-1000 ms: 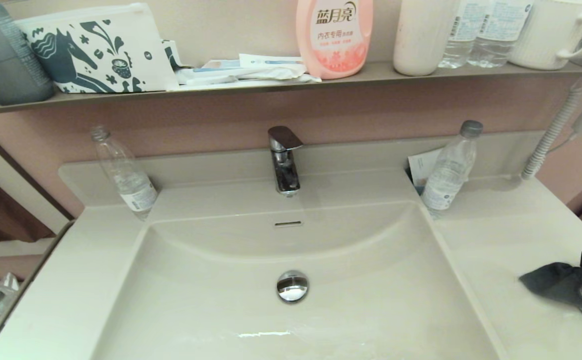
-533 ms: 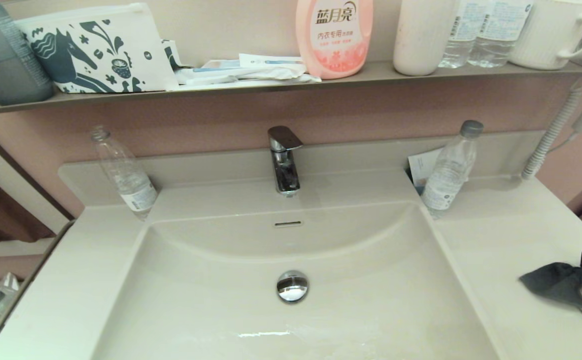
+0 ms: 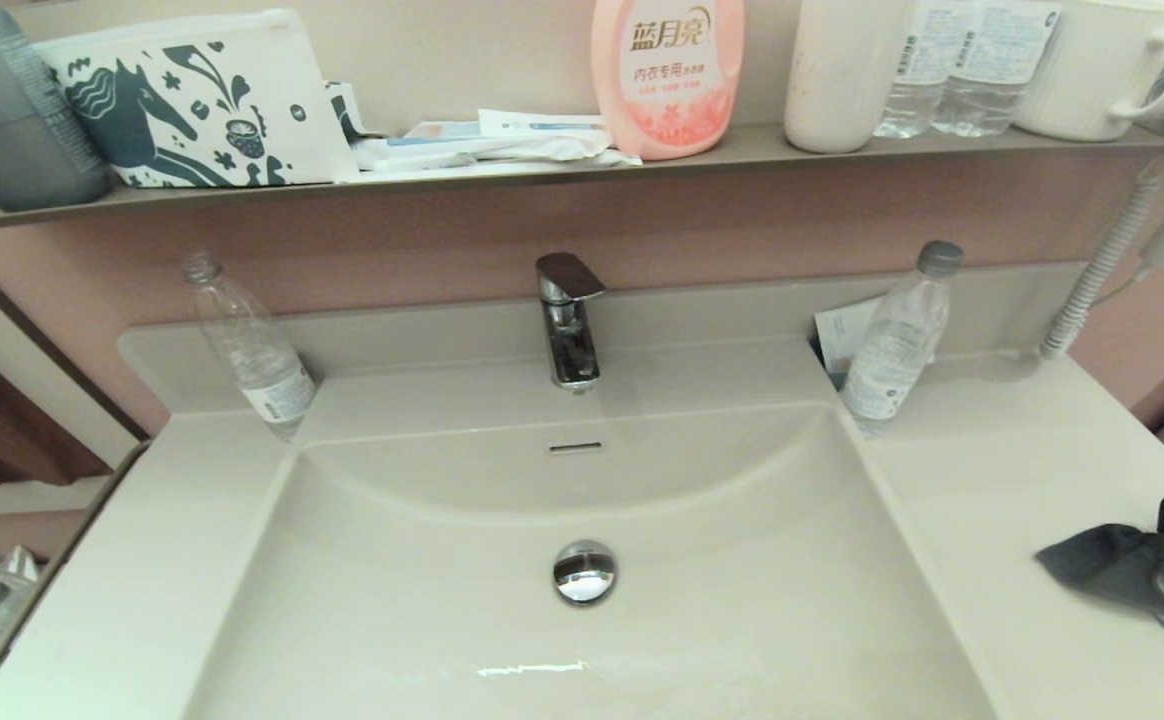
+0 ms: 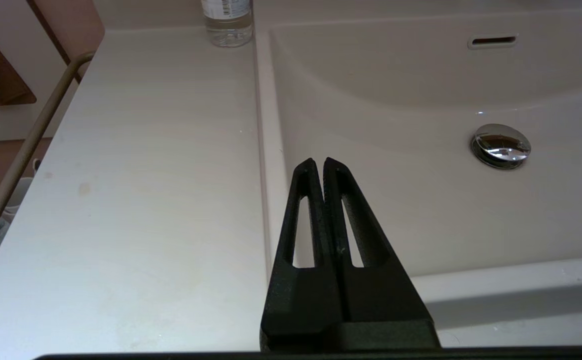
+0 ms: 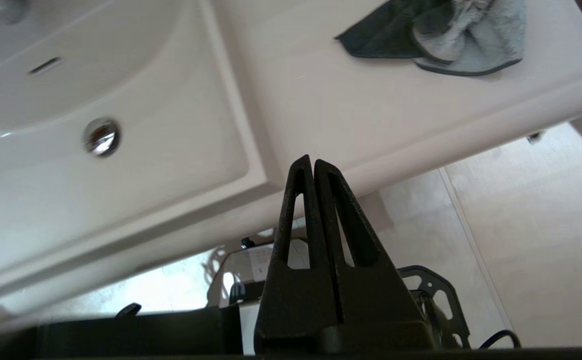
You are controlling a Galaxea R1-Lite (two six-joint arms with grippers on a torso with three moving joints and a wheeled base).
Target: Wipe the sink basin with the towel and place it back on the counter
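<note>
The towel [image 3: 1142, 570] lies crumpled on the counter [image 3: 1002, 500] at the far right, dark charcoal face spread out with grey fluffy folds on top; it also shows in the right wrist view as the towel [image 5: 446, 30]. The cream-white sink basin [image 3: 422, 600] holds only its chrome drain plug [image 3: 585, 572] below the overflow slot [image 3: 576, 447]. My right gripper [image 5: 312, 162] is shut and holds nothing, pulled back past the counter's front edge, away from the towel. My left gripper [image 4: 319, 162] is shut with nothing in it, hovering over the basin's left rim. Neither gripper shows in the head view.
A chrome faucet [image 3: 569, 318] stands behind the basin. Clear plastic bottles stand on the counter at the back left [image 3: 247, 350] and back right [image 3: 897, 340]. The brown wall shelf [image 3: 542, 170] carries a pink detergent bottle [image 3: 667, 70], cups and a patterned pouch. A coiled hose [image 3: 1092, 280] hangs right.
A dark tip at the right edge just above the towel has left the head view. The towel lies where it was, and the view has shifted slightly.
</note>
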